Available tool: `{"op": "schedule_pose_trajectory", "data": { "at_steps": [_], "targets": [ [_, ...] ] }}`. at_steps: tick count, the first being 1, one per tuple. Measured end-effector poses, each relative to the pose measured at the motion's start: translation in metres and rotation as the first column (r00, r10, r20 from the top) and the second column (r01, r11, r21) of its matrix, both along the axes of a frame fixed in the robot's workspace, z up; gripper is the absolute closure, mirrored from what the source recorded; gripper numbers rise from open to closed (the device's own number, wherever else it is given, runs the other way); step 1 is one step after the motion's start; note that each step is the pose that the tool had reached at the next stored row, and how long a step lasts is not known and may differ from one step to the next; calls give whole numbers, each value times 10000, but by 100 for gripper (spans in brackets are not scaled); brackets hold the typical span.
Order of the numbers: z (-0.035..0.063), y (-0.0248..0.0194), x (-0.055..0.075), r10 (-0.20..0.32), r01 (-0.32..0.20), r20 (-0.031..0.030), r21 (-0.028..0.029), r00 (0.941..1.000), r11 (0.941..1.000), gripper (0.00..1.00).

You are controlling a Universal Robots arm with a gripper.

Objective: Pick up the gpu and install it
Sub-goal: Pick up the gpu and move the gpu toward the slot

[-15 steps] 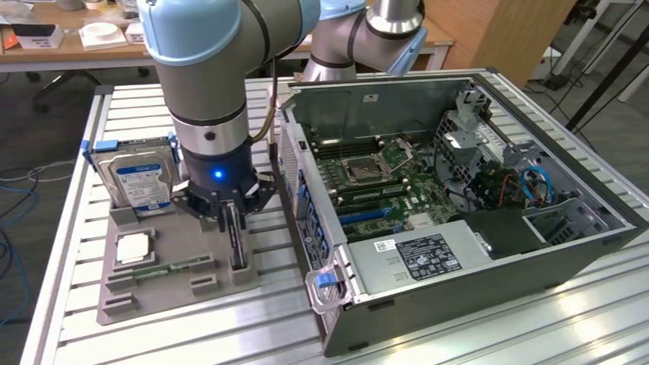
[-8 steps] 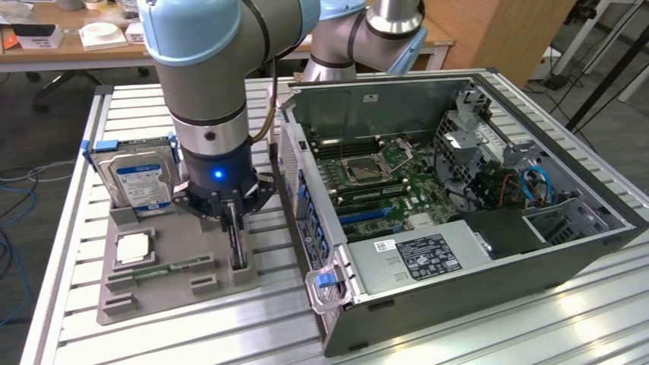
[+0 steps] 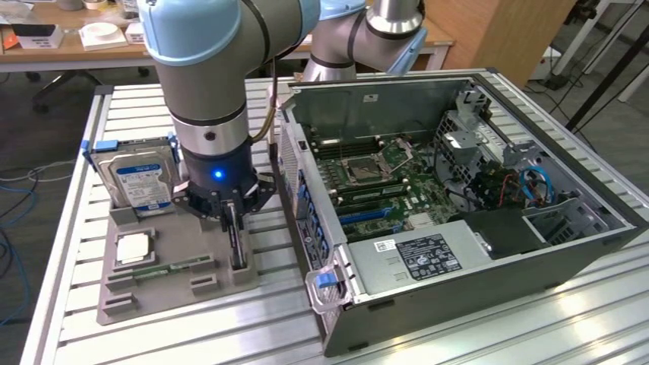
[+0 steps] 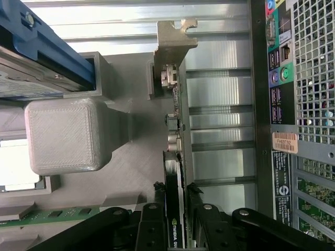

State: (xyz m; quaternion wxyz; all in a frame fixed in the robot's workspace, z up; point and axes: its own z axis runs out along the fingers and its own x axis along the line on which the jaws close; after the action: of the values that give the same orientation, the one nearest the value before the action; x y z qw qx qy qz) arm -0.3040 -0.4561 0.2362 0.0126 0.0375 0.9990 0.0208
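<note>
The gpu (image 4: 175,172) stands on edge in its slot of the grey fixture tray (image 3: 172,296), just beside the open computer case (image 3: 476,251) on the table (image 3: 527,334). The gripper (image 3: 235,222) sits directly over it, jaws closed against both faces of the card. Card not yet lifted. Judgement: grasp made; lift-out and seating in the case both outstanding.
</note>
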Motion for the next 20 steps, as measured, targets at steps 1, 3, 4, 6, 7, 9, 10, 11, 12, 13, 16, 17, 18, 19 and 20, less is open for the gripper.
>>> {"op": "schedule_pose_trajectory", "data": {
  "at_steps": [1, 3, 4, 6, 7, 9, 10, 11, 12, 13, 16, 17, 18, 19, 20],
  "targets": [
    [0, 0, 0, 1, -1, 0, 0, 10000, 10000, 73],
    [0, 0, 0, 0, 0, 1, 0, 10000, 10000, 73],
    [0, 0, 0, 0, 0, 1, 0, 10000, 10000, 73],
    [0, 0, 0, 0, 0, 0, 1, 10000, 10000, 73],
    [0, 0, 0, 0, 0, 0, 1, 10000, 10000, 73],
    [0, 0, 0, 1, -1, 0, 0, 10000, 10000, 73],
    [0, 0, 0, 0, 0, 0, 0, 10000, 10000, 73],
    [0, 0, 0, 1, -1, 0, 0, 10000, 10000, 74],
    [0, 0, 0, 1, -1, 0, 0, 10000, 10000, 74],
    [0, 0, 0, 0, 0, 0, 0, 10000, 10000, 74],
    [1, 0, 1, 0, 0, 3, 2, 10000, 10000, 74],
    [6, 0, 0, 0, 0, 1, 1, 10000, 10000, 74],
    [10, 0, 0, 0, 0, 0, 0, 10000, 10000, 74],
    [16, 0, 0, 0, 0, -1, -1, 10000, 10000, 74],
    [23, 0, 0, 0, 0, -1, -1, 10000, 10000, 74]
  ]
}}
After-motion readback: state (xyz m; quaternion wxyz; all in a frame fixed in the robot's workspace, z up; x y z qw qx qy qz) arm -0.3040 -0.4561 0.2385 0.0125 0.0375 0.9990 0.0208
